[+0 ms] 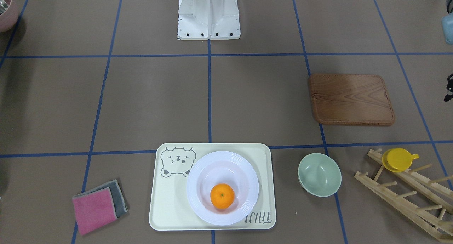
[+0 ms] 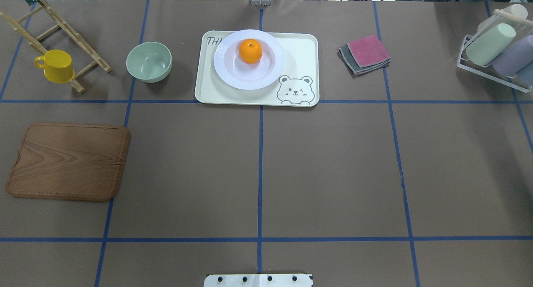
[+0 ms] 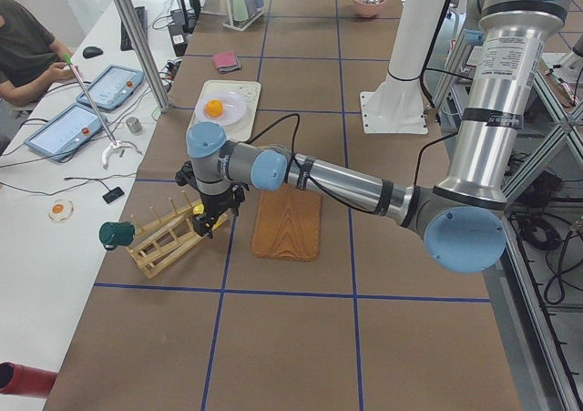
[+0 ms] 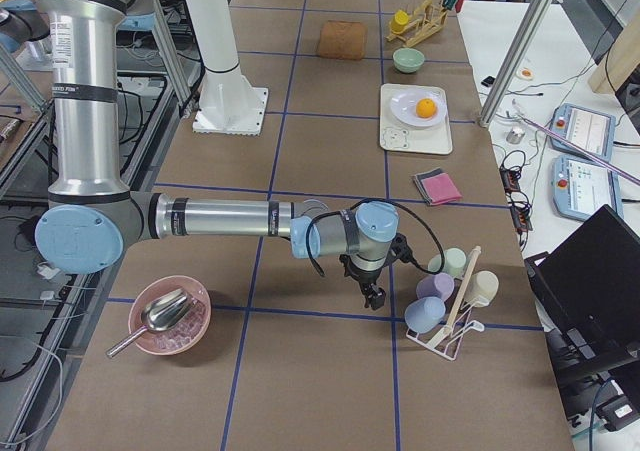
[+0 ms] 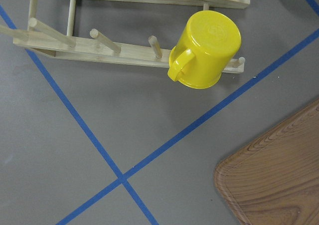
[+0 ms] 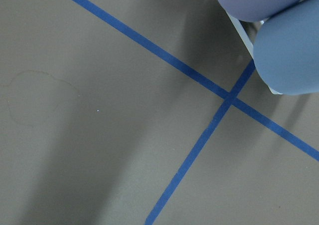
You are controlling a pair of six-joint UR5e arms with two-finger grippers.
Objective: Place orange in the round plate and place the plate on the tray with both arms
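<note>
The orange lies in the sunken centre of the round plate. The plate stands on the cream tray, next to its bear drawing. Both arms are far from the tray. The left gripper hangs high by the wooden rack at the table's left end. The right gripper hangs low by the cup stand at the right end. Only the side views show them, and both are open. Neither wrist view shows fingers.
On the left half are a wooden board, a pale green bowl and a yellow cup on a wooden rack. Folded cloths and a cup stand are on the right. A pink bowl holds a scoop. A person sits at a side desk.
</note>
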